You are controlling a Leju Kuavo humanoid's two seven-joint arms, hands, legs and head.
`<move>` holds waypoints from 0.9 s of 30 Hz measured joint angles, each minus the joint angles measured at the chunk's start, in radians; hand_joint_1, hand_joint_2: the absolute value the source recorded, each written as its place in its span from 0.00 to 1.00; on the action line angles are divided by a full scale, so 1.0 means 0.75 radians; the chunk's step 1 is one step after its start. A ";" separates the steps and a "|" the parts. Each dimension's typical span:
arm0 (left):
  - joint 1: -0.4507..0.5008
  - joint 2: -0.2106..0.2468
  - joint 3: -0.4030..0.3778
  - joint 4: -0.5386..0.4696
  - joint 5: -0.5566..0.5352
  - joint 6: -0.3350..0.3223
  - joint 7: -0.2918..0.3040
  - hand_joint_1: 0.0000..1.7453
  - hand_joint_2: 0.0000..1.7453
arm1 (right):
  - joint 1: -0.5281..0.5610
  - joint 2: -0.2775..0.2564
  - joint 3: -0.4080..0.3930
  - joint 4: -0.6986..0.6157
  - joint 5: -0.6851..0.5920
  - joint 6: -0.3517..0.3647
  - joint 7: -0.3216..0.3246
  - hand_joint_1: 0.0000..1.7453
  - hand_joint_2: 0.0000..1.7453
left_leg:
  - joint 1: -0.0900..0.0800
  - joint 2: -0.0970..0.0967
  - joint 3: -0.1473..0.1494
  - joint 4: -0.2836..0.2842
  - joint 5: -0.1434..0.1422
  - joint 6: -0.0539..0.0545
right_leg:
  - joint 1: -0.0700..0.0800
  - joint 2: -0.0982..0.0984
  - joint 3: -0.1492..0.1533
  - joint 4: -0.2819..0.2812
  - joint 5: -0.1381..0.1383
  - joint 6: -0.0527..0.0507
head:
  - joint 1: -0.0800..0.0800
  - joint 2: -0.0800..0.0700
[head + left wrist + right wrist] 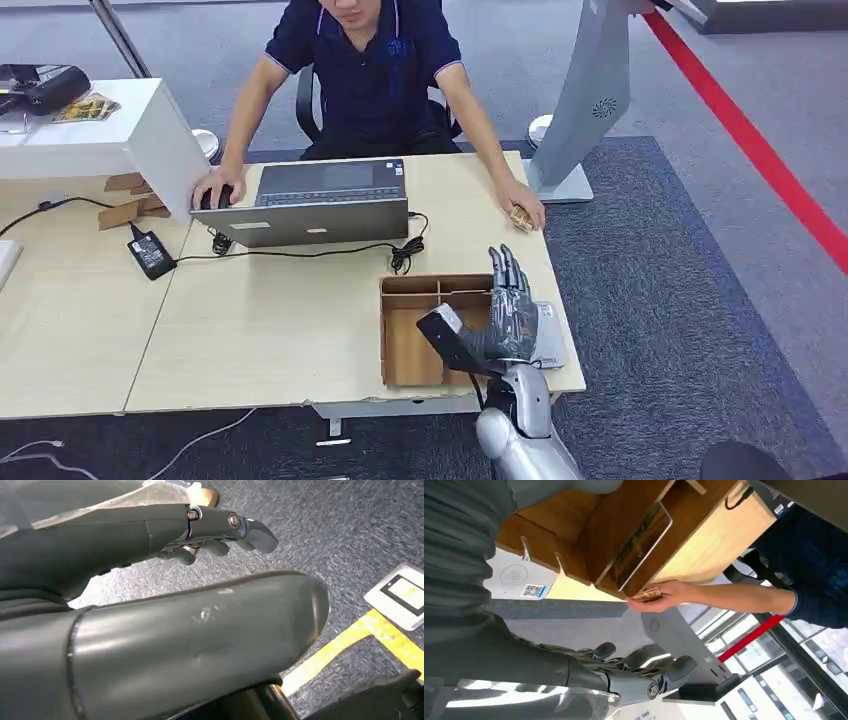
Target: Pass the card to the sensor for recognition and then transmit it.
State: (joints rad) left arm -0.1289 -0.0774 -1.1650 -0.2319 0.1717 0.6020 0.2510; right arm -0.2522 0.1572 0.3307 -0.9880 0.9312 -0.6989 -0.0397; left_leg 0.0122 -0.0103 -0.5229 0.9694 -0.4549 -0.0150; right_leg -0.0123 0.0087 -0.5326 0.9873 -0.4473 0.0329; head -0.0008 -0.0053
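Inside wooden tray [589, 535], card [641, 545] leaning against divider.

even, bright indoor light falls from overhead; shadows on the worktop [250, 320] are soft and short. the head view is sharp, with slight bending at its edges. in the left wrist view the left hand [215, 530] shows pale glare streaks and looks soft. beyond the right hand [639, 670], windows [804, 680] wash out white.
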 joint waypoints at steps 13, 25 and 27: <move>0.000 -0.001 0.000 0.000 -0.002 0.015 0.016 0.00 0.00 | 0.011 -0.014 -0.024 0.001 -0.001 0.000 -0.002 0.00 1.00 | 0.000 0.000 0.000 0.000 0.000 0.000 | 0.000 0.000 0.000 0.000 0.000 0.000 | -0.001 0.000; 0.000 0.000 0.000 0.000 -0.002 0.007 0.000 0.00 0.00 | 0.011 0.017 -0.089 -0.003 0.052 -0.002 -0.085 0.00 1.00 | 0.000 0.000 0.000 0.000 0.000 0.000 | 0.000 0.000 0.000 0.000 0.000 0.000 | -0.001 0.000; 0.000 0.000 0.000 0.000 -0.002 0.007 0.000 0.00 0.00 | 0.011 0.023 -0.098 -0.004 0.055 -0.002 -0.090 0.00 1.00 | 0.000 0.000 0.000 0.000 0.000 0.000 | 0.000 0.000 0.000 0.000 0.000 0.000 | -0.001 0.000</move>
State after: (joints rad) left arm -0.1288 -0.0774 -1.1650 -0.2319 0.1701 0.6073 0.2506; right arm -0.2442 0.1743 0.2571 -0.9907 0.9724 -0.7000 -0.1068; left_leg 0.0122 -0.0103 -0.5230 0.9694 -0.4549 -0.0150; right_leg -0.0123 0.0087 -0.5325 0.9873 -0.4473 0.0329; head -0.0011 -0.0053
